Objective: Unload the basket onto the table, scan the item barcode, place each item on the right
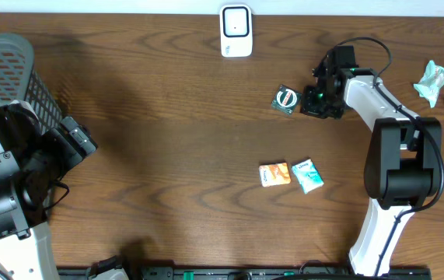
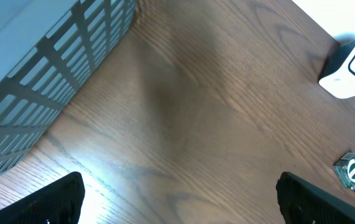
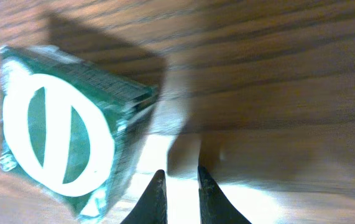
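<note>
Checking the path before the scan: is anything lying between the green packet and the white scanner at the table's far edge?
Nothing visible does. Only bare table lies between the green packet and the white scanner. The right gripper sits beside the packet, on the side away from the scanner, fingers nearly together and empty.

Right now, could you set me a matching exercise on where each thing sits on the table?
Things:
1. scanner
2. green packet
3. orange packet
4. basket

Places:
A. beside the light-blue packet
B. at the far edge of the table, in the middle
C. next to the right end effector
D. at a side edge, away from the packets

Pairs: 1-B, 2-C, 3-A, 4-D
</note>
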Tool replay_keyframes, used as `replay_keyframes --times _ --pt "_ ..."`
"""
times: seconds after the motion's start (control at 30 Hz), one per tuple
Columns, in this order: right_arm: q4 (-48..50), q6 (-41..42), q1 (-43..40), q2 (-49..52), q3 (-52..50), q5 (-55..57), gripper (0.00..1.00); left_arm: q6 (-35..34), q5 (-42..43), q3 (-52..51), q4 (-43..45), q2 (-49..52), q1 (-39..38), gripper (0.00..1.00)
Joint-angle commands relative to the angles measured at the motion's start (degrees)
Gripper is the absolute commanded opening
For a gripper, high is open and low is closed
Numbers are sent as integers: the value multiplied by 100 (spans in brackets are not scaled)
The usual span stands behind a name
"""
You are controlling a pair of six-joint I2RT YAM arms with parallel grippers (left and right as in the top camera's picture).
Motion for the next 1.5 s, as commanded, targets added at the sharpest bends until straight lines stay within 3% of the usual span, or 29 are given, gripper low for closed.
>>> replay_keyframes --times 0.0,0.13,0.4,0.57,0.93,1.47 --pt "-7 -39 33 24 323 -782 9 -9 50 90 -13 0 31 98" --pt "-127 297 9 24 610 -804 1 -9 50 90 -13 0 31 98" --pt "-435 468 -11 26 960 -881 1 -9 50 90 -13 0 31 98" --pt "-315 492 114 37 782 -37 1 -9 50 90 -13 0 31 98" --pt "566 728 363 50 -9 229 1 -9 50 90 -13 0 31 98" --pt "-17 723 345 50 -144 977 1 -9 50 90 -13 0 31 98"
